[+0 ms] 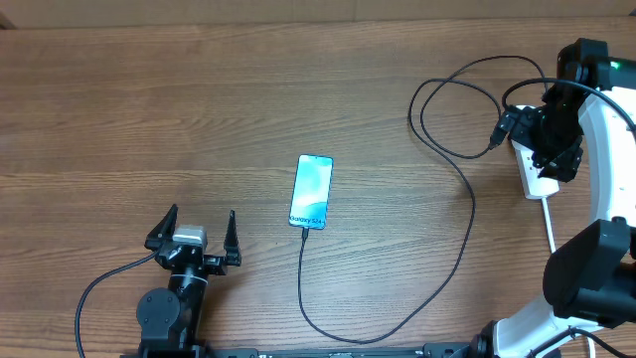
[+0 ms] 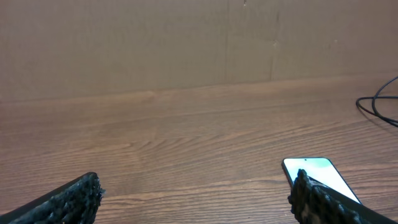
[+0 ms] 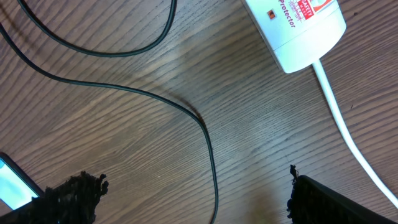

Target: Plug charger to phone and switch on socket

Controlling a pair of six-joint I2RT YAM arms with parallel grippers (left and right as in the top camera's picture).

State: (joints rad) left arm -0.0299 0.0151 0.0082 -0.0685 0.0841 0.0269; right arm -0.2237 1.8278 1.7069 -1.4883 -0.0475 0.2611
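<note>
The phone lies flat mid-table with its cyan screen lit; its corner also shows in the left wrist view and the right wrist view. The thin black charger cable runs from the phone's near end, loops along the front edge and rises to the far end of the white power strip. My right gripper hangs open above the strip's cord end, fingers empty. My left gripper is open and empty, left of the phone.
The strip's thick white cord runs toward the near right edge, also seen in the right wrist view. Cable loops lie left of the strip. A brown wall stands behind the wooden table.
</note>
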